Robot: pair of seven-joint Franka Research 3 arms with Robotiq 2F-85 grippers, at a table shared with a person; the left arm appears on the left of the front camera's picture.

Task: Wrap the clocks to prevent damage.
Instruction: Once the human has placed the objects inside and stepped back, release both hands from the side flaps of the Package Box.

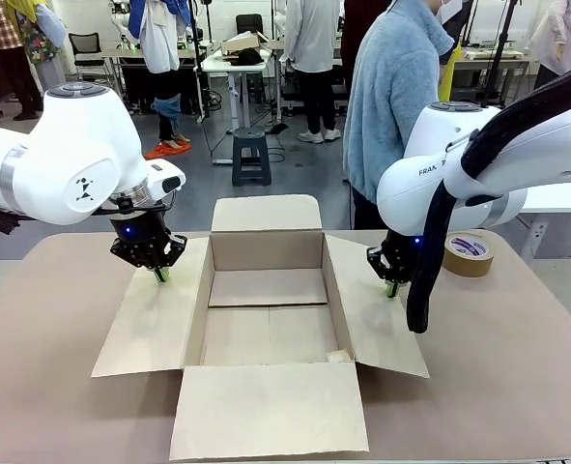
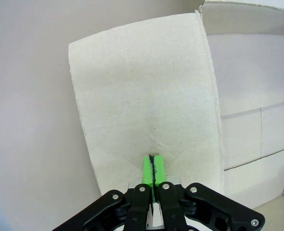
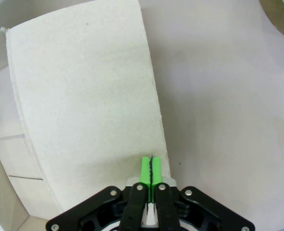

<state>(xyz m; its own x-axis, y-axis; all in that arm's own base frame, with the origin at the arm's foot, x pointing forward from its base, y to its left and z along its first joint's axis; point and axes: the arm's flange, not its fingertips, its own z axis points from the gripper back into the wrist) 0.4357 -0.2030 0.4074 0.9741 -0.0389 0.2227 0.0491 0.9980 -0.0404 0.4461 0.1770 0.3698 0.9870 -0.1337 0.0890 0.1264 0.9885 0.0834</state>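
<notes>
my left gripper [image 1: 160,275] — jaws shut, empty, tips on left flap [image 1: 155,329] | right gripper [image 1: 391,288] — shut, empty, at right flap [image 1: 377,329] edge | box [image 1: 266,249] between

Open cardboard box [image 1: 266,249] mid-table, tape roll [image 1: 469,253] right, black stool [image 1: 251,155] behind

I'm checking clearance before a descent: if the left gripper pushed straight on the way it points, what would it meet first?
The left gripper would first meet the open brown cardboard box's left flap; its shut green tips seem at or just above it.
</notes>
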